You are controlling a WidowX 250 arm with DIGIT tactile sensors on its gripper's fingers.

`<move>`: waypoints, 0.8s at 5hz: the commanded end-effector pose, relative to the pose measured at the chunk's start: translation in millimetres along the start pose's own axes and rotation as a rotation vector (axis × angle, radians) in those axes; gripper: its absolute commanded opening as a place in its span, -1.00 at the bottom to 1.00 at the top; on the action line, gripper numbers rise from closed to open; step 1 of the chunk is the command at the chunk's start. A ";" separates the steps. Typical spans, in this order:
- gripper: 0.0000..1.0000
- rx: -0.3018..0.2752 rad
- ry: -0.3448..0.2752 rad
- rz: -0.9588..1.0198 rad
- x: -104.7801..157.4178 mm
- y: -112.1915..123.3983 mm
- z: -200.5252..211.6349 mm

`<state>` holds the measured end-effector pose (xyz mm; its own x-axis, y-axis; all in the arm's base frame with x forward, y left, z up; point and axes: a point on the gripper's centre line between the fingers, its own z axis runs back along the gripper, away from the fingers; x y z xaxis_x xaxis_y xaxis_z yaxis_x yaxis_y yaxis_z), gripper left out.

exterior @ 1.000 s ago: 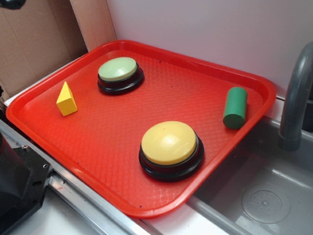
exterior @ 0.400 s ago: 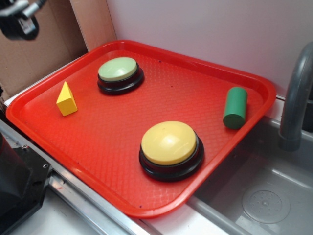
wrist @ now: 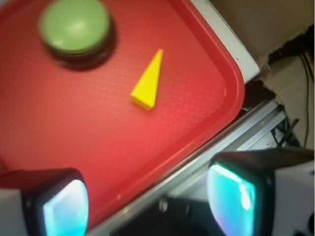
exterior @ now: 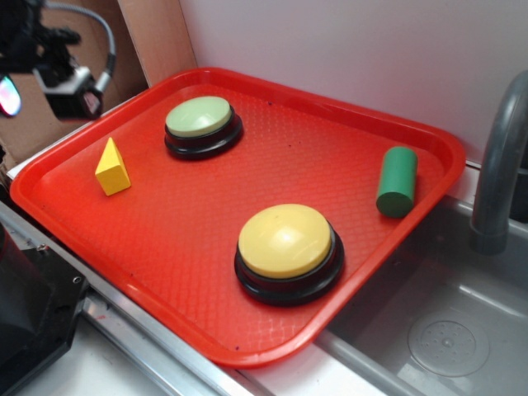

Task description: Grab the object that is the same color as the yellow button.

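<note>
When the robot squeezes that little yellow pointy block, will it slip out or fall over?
The small yellow pyramid-shaped block looks solid and hard, so it probably won't squash. Its sides slope to a point, so pads closing near the tip might slide off; the wide end looks safer. It lies on a flat side on the red plastic tray, so a push would likely slide it rather than roll it.

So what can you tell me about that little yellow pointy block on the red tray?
The yellow pyramid block is a small solid piece with flat faces, a smooth matte finish and a sharp tip. It lies flat on its side on the red tray, near the tray's left edge, in front and to the left of the pale green button. Nothing touches it except the tray. The wrist view shows it lying beyond the gripper, whose two fingers are apart and hold nothing.
</note>
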<state>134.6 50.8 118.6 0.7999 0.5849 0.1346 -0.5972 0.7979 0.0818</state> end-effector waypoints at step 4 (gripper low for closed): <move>1.00 -0.019 -0.091 0.145 49.0 5.1 -91.4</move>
<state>177.5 90.2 30.7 0.7089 0.6725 0.2125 -0.6943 0.7184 0.0428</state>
